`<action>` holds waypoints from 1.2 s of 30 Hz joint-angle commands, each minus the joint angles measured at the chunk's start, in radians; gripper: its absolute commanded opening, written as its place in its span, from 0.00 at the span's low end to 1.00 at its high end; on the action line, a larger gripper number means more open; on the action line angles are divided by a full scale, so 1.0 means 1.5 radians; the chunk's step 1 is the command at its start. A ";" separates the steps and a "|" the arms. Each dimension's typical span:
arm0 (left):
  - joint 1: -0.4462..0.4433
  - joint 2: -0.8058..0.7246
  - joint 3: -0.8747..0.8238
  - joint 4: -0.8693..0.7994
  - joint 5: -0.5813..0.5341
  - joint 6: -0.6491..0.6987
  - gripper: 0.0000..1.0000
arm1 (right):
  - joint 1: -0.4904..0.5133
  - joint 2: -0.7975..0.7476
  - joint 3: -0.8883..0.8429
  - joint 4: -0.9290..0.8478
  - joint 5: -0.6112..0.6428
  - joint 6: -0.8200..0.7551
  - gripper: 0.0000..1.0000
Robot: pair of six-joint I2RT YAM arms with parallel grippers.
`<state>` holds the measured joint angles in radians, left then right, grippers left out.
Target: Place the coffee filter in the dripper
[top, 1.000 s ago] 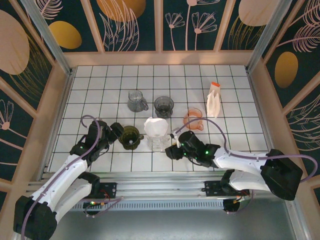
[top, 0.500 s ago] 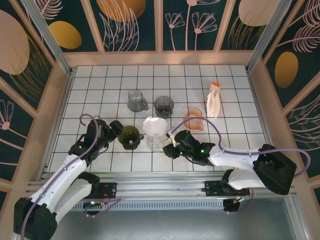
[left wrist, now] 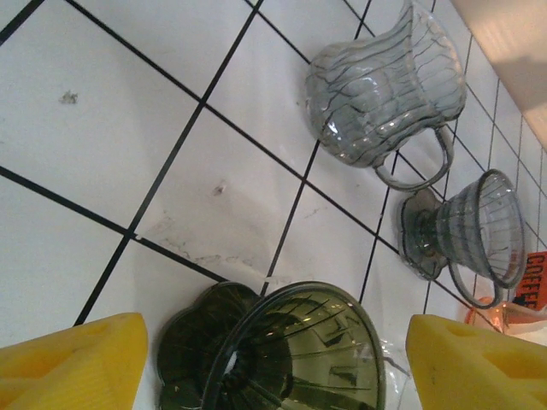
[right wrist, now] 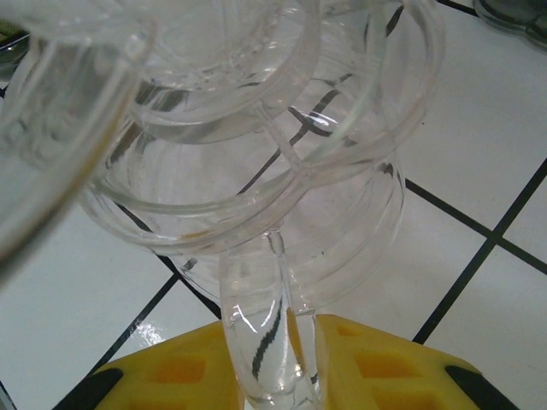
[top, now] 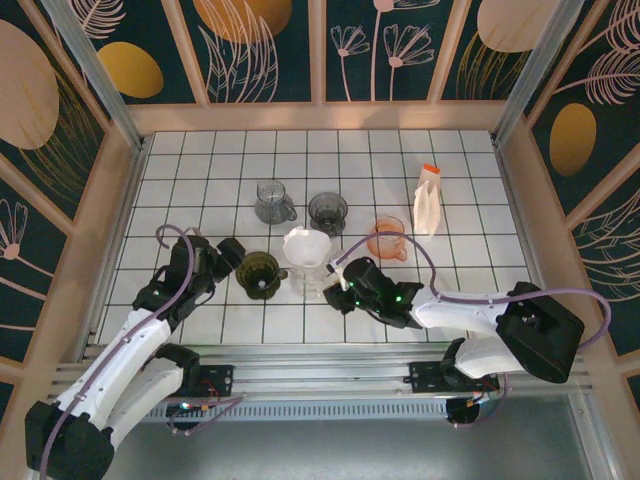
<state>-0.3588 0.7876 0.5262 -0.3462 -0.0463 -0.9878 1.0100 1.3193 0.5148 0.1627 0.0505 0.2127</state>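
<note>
The left gripper (top: 232,258) is open above the green dripper (top: 261,274) near the table's (top: 180,180) front edge. Beside it, the coffee filter (top: 306,247) is seated in the clear dripper (right wrist: 282,205), whose handle (right wrist: 265,342) the right gripper (top: 338,292) is closing on. Partial orange lettering (left wrist: 534,273) reads as 'COFFEE'.

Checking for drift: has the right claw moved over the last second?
Yes. The right claw slid left along the tile grid, moving the clear dripper along with it.
</note>
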 commanded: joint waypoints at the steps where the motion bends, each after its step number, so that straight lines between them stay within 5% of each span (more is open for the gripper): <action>1: 0.004 -0.015 0.027 -0.032 -0.024 0.020 0.80 | 0.005 0.017 0.025 0.024 0.022 -0.019 0.27; 19: 0.004 -0.044 0.111 -0.089 -0.068 0.055 0.80 | 0.003 0.111 0.094 0.069 -0.007 -0.065 0.22; 36: 0.003 -0.049 0.135 -0.103 -0.079 0.066 0.81 | -0.001 0.167 0.141 0.079 -0.054 -0.105 0.07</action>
<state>-0.3588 0.7204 0.6983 -0.4835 -0.1425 -0.9134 1.0096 1.5517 0.6857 0.2516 0.0032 0.0898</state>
